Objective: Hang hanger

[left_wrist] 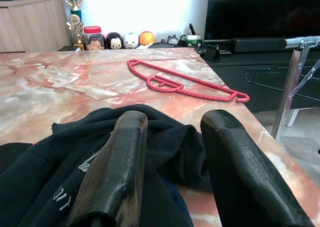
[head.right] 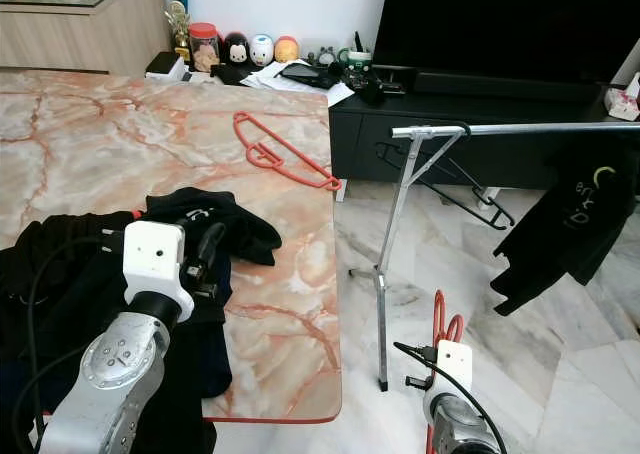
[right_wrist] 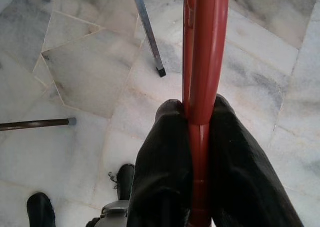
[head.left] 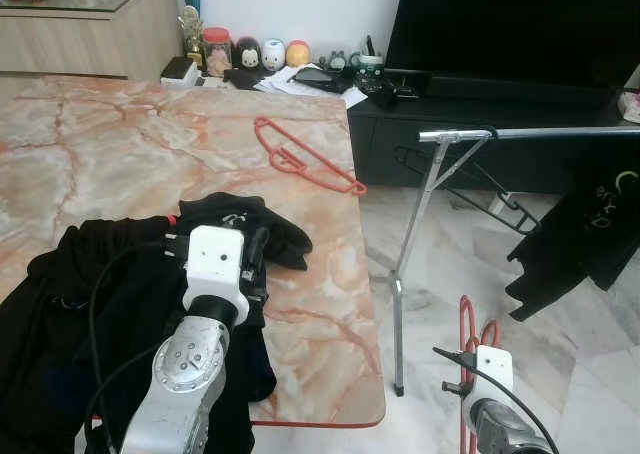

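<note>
Right wrist view: your right gripper fingers pinch the red hanger. Carry step; next, lift its hook onto the rail above. Left gripper fingers spread over black clothes.

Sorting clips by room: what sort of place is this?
Likely a home living room: a big dark TV on a low black cabinet, a marble-patterned table with black clothes, and a clothes rail.

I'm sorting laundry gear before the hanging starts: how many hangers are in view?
3: a red hanger lies on the marble table, a second red hanger is held in the right gripper, and a black hanger hangs on the metal rack. The black clothes may hide more.
</note>
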{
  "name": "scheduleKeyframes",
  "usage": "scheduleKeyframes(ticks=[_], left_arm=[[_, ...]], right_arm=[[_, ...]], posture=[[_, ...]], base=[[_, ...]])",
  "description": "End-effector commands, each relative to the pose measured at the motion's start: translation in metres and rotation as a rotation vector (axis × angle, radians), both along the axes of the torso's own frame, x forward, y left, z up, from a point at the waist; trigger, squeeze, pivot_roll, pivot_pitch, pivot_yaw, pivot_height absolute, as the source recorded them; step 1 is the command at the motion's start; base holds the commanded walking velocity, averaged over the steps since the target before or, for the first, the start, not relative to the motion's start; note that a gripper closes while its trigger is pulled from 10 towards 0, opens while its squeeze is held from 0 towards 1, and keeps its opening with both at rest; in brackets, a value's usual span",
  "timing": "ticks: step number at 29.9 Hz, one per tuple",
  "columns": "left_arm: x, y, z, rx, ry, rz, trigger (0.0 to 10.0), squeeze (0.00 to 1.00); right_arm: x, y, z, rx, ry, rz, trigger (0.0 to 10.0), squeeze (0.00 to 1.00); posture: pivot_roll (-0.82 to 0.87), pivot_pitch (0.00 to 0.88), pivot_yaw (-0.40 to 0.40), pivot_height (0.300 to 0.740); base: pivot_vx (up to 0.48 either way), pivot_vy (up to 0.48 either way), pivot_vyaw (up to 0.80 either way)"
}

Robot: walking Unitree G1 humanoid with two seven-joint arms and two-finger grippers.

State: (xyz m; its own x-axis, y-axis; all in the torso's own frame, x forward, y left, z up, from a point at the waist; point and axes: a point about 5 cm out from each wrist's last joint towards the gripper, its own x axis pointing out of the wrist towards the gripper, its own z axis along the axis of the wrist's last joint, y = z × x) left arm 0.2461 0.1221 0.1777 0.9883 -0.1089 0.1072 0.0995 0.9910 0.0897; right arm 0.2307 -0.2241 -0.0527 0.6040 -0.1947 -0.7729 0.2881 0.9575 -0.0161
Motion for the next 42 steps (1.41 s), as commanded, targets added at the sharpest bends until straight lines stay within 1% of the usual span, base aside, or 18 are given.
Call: scheduleKeyframes(ticks=[1, 4, 13, 30, 42], left_arm=[[0.0027, -0.0034, 0.0003, 0.031, -0.006, 0.007, 10.0, 0.00], [0.0035, -0.0049, 0.0021, 0.073, -0.029, -0.003, 10.0, 0.00], [0.0051, 0.0001, 0.0041, 0.065, -0.029, 0.018, 10.0, 0.00], [0.0075, -0.0037, 0.0069, 0.078, -0.038, 0.004, 10.0, 0.00], [0.0092, -0.0096, 0.0028, 0.090, -0.027, -0.019, 10.0, 0.00]], right_arm=[[0.0009, -0.0047, 0.0018, -0.012, -0.008, -0.008, 10.0, 0.00], [0.0018, -0.0049, 0.0025, -0.013, -0.011, -0.011, 10.0, 0.00], [0.0029, -0.0052, 0.0033, -0.014, -0.012, -0.009, 10.0, 0.00], [0.0045, -0.0044, 0.0041, -0.011, -0.016, -0.010, 10.0, 0.00], [0.0062, -0.0046, 0.0056, -0.015, -0.038, -0.011, 10.0, 0.00]], posture=[[0.20, 0.000, -0.114, 0.740], [0.19, 0.000, -0.113, 0.740], [0.19, 0.000, -0.116, 0.740], [0.19, 0.000, -0.111, 0.740], [0.17, 0.000, -0.110, 0.740]], base=[[0.000, 0.000, 0.00], [0.000, -0.215, 0.00], [0.000, -0.480, 0.00], [0.000, -0.480, 0.00], [0.000, -0.480, 0.00]])
